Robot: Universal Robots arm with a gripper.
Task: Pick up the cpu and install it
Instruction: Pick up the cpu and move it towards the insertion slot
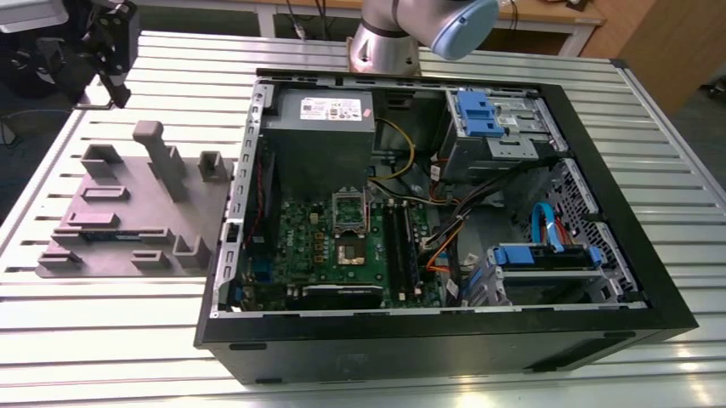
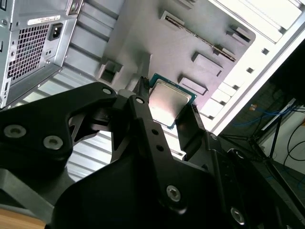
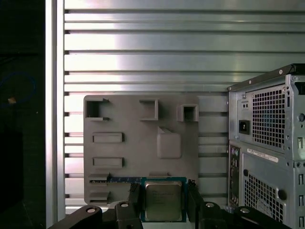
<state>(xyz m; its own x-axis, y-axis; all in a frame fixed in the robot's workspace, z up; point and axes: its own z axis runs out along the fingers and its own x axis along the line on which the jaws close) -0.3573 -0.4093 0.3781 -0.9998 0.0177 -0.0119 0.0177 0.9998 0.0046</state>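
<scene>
The pincer (image 3: 163, 190) grips the cpu (image 3: 163, 202) by two opposite edges, with the chip's silver top turned toward the first wrist view. The chip is held in the air near the grey moulded tray (image 3: 143, 143), which lies on the slatted desk (image 3: 143, 47) beside the open computer case (image 1: 454, 212).

cpu (image 3: 163, 200) in gripper (image 3: 164, 204), w/ tray (image 3: 136, 143) behind

The cpu (image 3: 163, 201) sits in the end effector (image 3: 163, 193), tray (image 1: 127, 212) beside case (image 1: 431, 344).
</scene>
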